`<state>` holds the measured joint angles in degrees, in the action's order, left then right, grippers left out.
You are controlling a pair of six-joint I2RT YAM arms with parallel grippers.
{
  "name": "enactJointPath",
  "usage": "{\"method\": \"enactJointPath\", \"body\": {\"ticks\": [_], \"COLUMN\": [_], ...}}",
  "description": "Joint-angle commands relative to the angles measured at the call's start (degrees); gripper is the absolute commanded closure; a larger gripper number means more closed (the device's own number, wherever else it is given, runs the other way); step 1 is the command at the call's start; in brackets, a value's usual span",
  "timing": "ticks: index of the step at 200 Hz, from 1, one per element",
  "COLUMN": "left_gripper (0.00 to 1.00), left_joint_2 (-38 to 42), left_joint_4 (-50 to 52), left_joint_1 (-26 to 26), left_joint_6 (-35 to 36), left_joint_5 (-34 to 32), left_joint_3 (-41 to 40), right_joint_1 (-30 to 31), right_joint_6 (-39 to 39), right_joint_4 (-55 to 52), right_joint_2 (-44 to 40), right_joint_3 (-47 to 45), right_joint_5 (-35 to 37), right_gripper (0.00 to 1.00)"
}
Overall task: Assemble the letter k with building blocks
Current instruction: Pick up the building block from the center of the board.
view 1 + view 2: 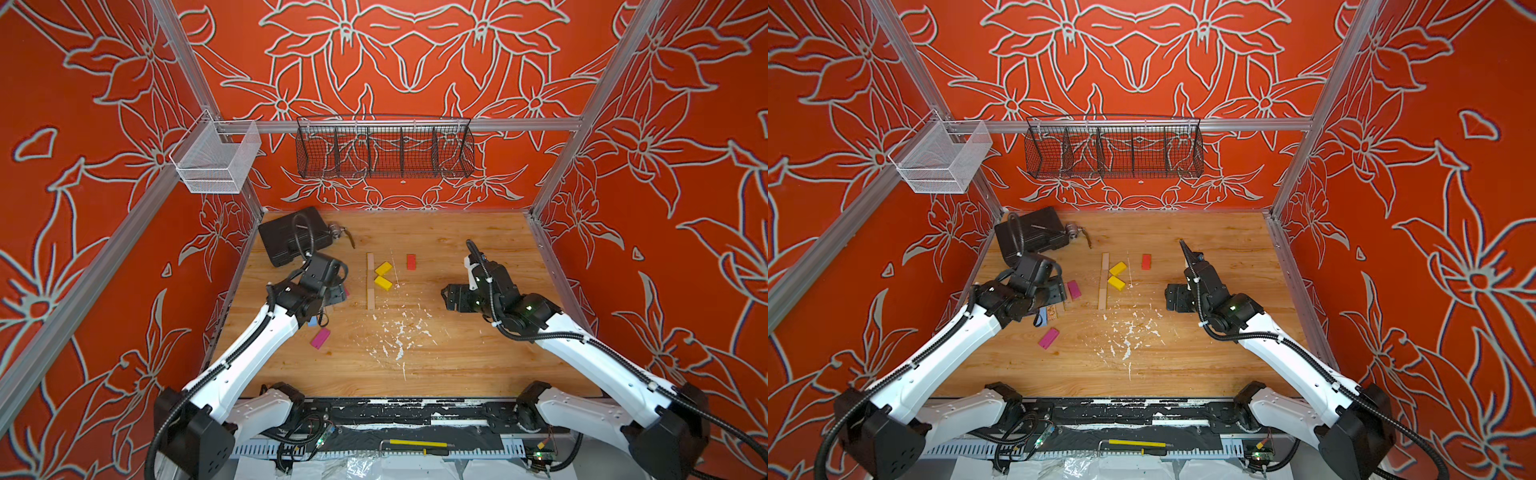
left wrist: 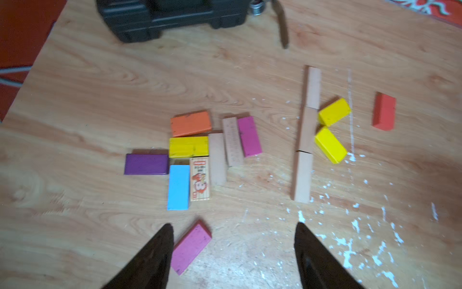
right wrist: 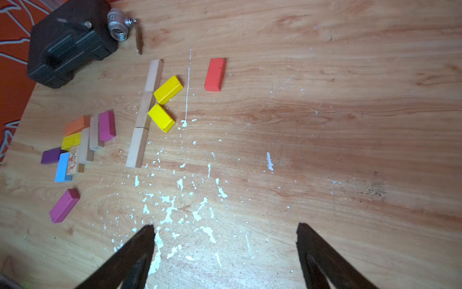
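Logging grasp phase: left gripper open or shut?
Open. Left wrist view shows the left gripper with fingers wide apart, gripping nothing; a magenta block lies beside one finger.

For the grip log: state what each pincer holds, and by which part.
Nothing is held. The left pincer and the right pincer both stand open and empty; the nearby magenta block lies loose.

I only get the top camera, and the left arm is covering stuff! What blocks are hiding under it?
Observer: The left wrist view shows an orange flat wooden block, a yellow flat wooden block and a purple flat wooden block clustered together.
Operator: Is one getting grabbed?
Observer: No, the left claw is open and empty.
Operator: Is the K's long pale wooden stick one piece?
Observer: No, it is three pale wooden bars laid end to end.
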<state>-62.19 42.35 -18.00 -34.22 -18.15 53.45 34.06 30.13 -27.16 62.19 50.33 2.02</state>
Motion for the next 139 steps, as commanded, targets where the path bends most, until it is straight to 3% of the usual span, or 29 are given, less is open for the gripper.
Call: {"method": "enactJointPath", "body": {"ticks": [1,43,84,139], "left_gripper": [0.26,0.27,0.45,0.51], "left_joint_2": [0.0,-7.2,-12.8,-16.8], "left_joint_4": [-3.1,-5.4,-10.6,-12.0], "left_joint_1": [5.7,11.4,14.9,16.5], "left_joint_6": [-2.4,-6.0,-4.0,0.4], "left_joint_5": [1.7,0.6,4.3,11.9], "left_joint_3": [-4.4,-8.7,-11.1,-11.1], "right_joint_1": [-0.2,0.3,0.4,0.4], "right_joint_6": [-1.3,-0.8,-3.5,-4.8], "right_joint_4": [3.3,6.1,2.2,-0.6], "right_joint_2": [1.6,5.1,6.0,5.1], "right_joint_3": [2.6,3.9,6.1,6.5], "right_joint_5": [-8.4,-18.8,-18.7,-17.3], "right_gripper": [0.10,0.10,0.10,0.09]}}
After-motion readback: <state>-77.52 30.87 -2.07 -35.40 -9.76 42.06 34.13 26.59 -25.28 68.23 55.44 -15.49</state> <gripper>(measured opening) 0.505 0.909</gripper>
